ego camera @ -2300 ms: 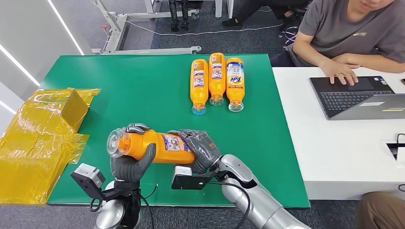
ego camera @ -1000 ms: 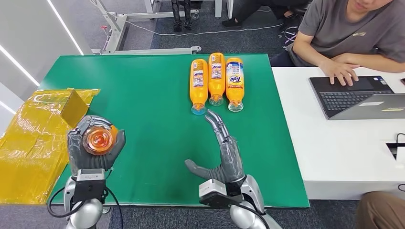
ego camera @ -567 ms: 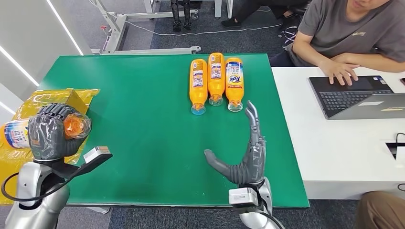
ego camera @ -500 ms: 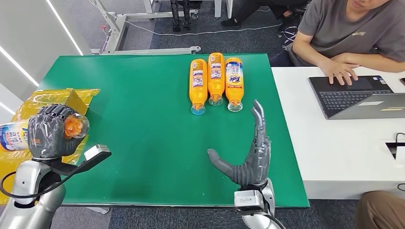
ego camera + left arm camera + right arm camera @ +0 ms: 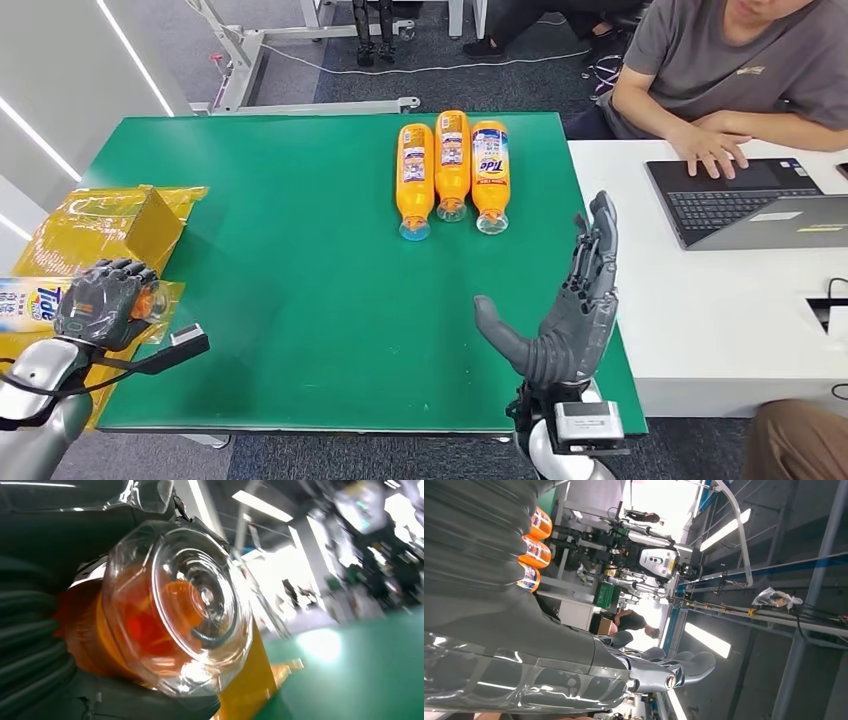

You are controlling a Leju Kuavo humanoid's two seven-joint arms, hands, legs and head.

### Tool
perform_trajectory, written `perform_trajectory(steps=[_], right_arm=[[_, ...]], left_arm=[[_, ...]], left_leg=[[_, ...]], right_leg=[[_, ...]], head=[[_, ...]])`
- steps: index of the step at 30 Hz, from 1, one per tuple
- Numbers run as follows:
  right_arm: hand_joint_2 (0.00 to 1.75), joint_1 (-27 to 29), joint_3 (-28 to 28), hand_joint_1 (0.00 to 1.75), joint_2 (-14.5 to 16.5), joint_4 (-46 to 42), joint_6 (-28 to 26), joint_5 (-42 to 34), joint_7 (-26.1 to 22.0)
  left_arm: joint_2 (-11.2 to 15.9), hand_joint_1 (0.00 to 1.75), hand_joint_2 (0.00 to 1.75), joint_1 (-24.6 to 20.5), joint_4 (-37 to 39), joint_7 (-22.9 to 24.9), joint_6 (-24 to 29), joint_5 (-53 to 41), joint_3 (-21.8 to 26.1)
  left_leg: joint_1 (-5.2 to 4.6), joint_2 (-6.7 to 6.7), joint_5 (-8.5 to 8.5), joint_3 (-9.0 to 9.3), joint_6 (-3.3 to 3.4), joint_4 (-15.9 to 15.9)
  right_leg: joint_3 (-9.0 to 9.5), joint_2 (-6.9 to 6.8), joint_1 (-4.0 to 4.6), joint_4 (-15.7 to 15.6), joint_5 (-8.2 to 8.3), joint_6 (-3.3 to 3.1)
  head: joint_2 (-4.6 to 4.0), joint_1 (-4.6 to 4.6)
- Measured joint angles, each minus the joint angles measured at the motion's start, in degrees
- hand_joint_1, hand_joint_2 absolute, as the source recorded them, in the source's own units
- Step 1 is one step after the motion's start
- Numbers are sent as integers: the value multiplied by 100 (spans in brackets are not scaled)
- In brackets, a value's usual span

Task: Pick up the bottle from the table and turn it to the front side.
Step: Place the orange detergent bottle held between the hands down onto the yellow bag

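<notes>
My left hand [image 5: 105, 303] grips an orange Tide bottle [image 5: 28, 303] above the green table's left part, over the yellow wrapped packages. The bottle lies sideways with its white label pointing left and its clear cap [image 5: 180, 610] facing the wrist camera. My right hand [image 5: 565, 310] is raised above the table's front right part, fingers spread and pointing up, holding nothing. Three more orange bottles [image 5: 452, 165] lie side by side at the far middle of the green table [image 5: 300, 250], caps toward me.
Yellow film-wrapped boxes [image 5: 105, 228] sit at the table's left edge. A white table [image 5: 720, 320] stands to the right with a laptop [image 5: 750, 205], where a seated person [image 5: 740, 75] types. A metal frame stands on the floor behind.
My left hand has carried the bottle leftward and lower, over the packages. My right hand has moved right and risen, fingers still spread.
</notes>
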Motion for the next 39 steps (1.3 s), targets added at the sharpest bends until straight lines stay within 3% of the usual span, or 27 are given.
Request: perform_trajectory(steps=[8, 14, 22, 33, 39], right_arm=[[175, 7, 0, 0, -104, -170, 0, -73, -2], [175, 70, -24, 0, -135, -261, 0, -100, -2], [175, 99, -57, 0, -142, -266, 2, -84, -2], [175, 107, -74, 0, -143, -262, 2, -240, -2], [175, 97, -74, 0, -142, -254, 2, -220, -2]], left_arm=[[451, 175, 175, -407, 848, -574, -698, 204, -336], [591, 175, 175, -764, 1256, -785, -1198, 263, -658], [424, 175, 175, -1583, 2088, -934, -1261, 216, -1288], [170, 175, 175, -2156, 2698, -1056, -1339, 288, -1842], [-5, 175, 175, -2214, 2956, -1054, -1344, 330, -2044]], left_leg=[[2, 4, -2, 0, -3, 0], [2, 2, -2, 0, -4, 0], [2, 7, 0, 2, -6, 1], [3, 8, -2, 1, -9, 1], [3, 8, -2, 0, -9, 1]], right_leg=[[-4, 4, 1, 0, 0, -2], [-4, 2, 1, 0, 0, -2], [-1, 6, 1, 0, 5, -6], [-4, 8, 1, 0, 4, -6], [-4, 8, 1, 1, 4, -6]], head=[[0, -1], [0, 1], [0, 0], [0, 1], [0, 1]])
